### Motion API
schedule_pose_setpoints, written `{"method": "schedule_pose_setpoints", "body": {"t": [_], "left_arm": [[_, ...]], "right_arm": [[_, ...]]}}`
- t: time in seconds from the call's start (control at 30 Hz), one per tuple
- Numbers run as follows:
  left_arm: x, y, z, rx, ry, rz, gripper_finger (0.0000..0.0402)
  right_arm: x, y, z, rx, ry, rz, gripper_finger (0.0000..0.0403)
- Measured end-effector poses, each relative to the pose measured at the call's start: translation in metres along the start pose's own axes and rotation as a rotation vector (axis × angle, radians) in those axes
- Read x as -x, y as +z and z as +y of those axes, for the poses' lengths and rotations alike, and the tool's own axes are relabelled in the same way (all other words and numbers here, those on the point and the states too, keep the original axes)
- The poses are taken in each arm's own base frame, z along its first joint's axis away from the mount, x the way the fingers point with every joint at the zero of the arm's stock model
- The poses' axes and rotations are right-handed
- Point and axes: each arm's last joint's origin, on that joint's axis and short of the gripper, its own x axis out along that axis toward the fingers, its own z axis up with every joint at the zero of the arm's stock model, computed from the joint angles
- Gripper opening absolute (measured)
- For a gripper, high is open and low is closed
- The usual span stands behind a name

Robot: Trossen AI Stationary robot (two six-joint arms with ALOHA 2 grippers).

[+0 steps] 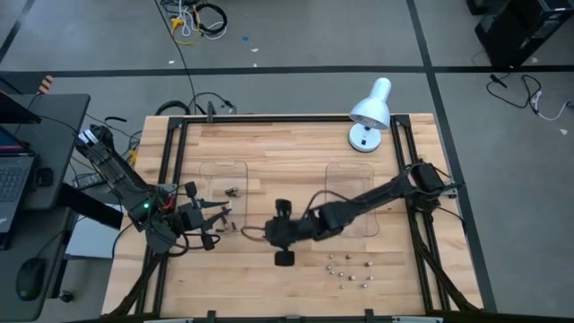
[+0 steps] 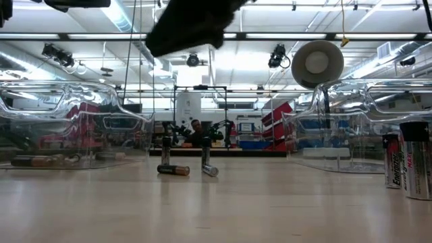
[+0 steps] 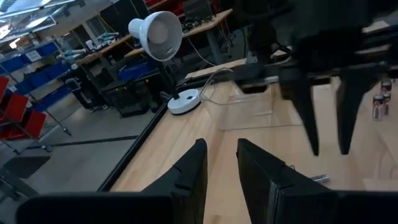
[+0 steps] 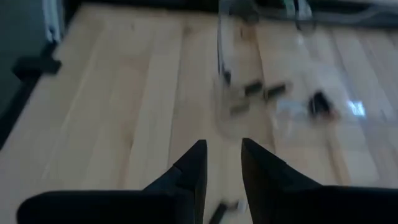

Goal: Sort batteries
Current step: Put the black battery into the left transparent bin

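Below right tool (image 4: 222, 163), batteries (image 4: 225, 210), apart

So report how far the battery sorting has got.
Done: a few dark batteries lie in the left tray. In hand: nothing; the left gripper and right gripper both look empty, jaws apart. Left: two loose batteries beside the left tray, and a silver cluster still unsorted.

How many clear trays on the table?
2. The left tray lies on the table's left-centre, with a few batteries inside. The right tray lies right of centre, below the lamp, partly covered by the right arm.
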Motion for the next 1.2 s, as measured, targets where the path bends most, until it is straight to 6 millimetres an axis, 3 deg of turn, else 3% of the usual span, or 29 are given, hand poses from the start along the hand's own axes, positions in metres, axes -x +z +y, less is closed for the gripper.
{"method": "schedule_pose_setpoints", "body": {"t": [0.27,0.73,1.03,1.2], "left_arm": [[0.000,0.000,0.000,0.040,-0.011,0.001,0.0088],[0.000,0.000,0.000,0.045,-0.011,0.001,0.0088],[0.000,0.000,0.000,0.044,-0.011,0.001,0.0088],[-0.001,-0.001,-0.002,0.030,-0.010,0.006,0.0088]], "right_arm": [[0.006,-0.023,0.025,-0.011,-0.124,0.059,0.0085],[-0.019,-0.083,0.014,-0.116,-0.127,0.060,0.0104],[-0.036,-0.080,0.016,-0.146,-0.033,-0.015,0.0117],[-0.045,-0.085,0.019,-0.129,-0.030,0.030,0.0119]]}}
